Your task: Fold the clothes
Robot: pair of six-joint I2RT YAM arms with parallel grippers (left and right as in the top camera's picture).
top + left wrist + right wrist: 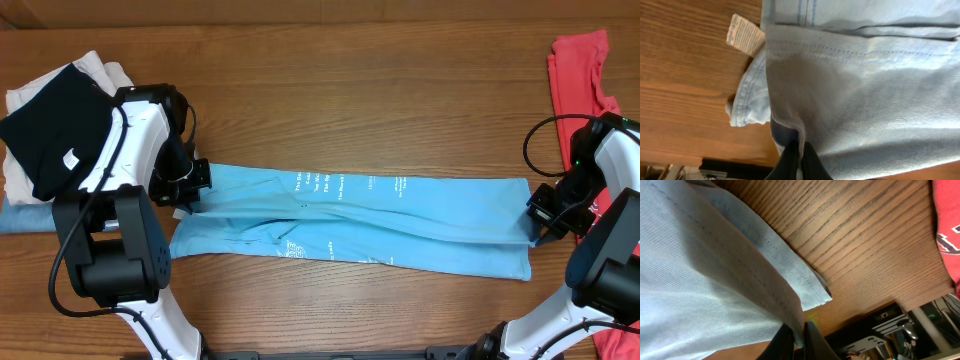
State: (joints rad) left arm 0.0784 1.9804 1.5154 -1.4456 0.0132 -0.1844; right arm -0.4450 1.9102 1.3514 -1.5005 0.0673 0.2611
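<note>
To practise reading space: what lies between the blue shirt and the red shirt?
Only bare table. The right wrist view shows it plainly: wood runs unbroken from the blue shirt to the red shirt.

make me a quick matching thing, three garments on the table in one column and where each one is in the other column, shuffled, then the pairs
Things
1. light blue T-shirt with white print
2. coral-red T-shirt
3. black garment with a small white tag

Places
A. on top of the cloth pile at the left end of the wooden table
B. spread along the table's right edge
C. laid out in a long strip, pinched at its ends by the left gripper and the right gripper

Pairs: 1-C, 2-B, 3-A
</note>
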